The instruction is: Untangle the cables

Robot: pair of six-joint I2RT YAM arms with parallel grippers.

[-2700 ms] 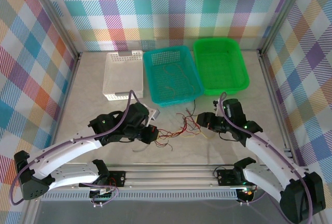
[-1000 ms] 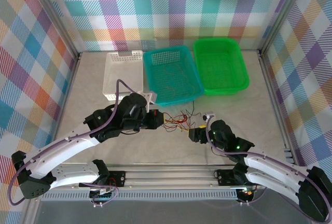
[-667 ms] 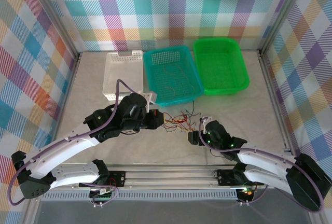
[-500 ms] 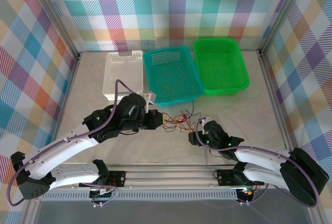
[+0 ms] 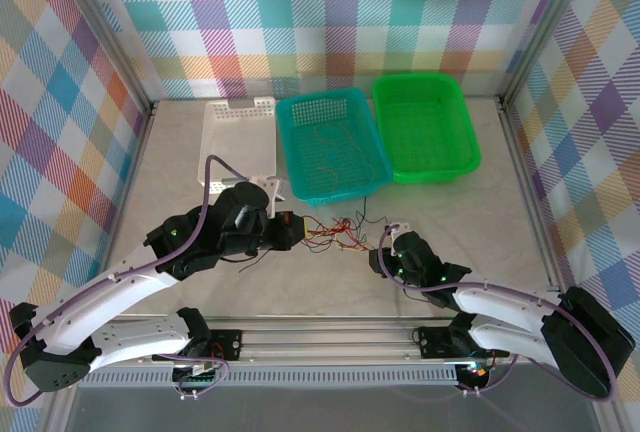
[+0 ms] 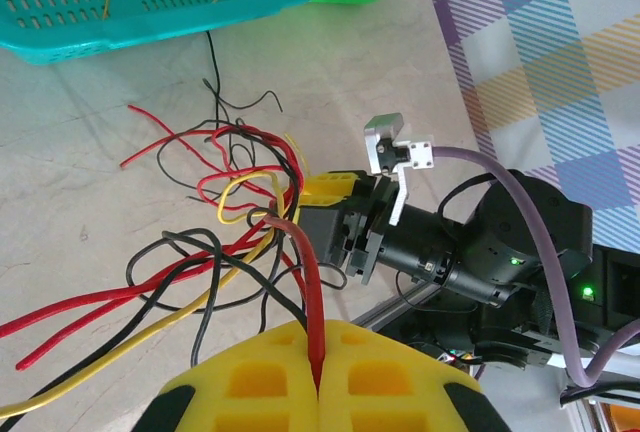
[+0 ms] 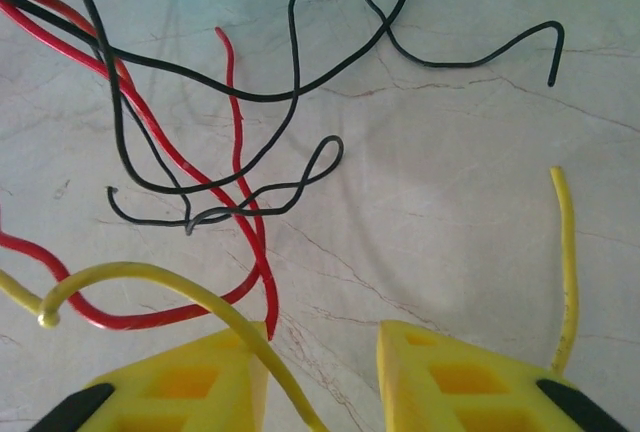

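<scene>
a: red cable (image 6: 310,282), is it held?
b: yes, the left gripper (image 6: 318,337) is clamped shut on it, at the bottom of the left wrist view
a: and the right gripper (image 7: 322,342)?
b: jaws a little apart; a yellow cable (image 7: 190,295) runs down into the gap, not pinched
a: where are the cables (image 5: 335,235)?
b: tangled on the table (image 5: 450,222) at the centre of the overhead view, just below the teal basket (image 5: 330,147), between both grippers

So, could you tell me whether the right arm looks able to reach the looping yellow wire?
Probably yes: the right gripper has its jaws apart and the yellow wire runs into the gap between them, nothing on top of it. A red wire ends beside it, so it might get caught too.
</scene>
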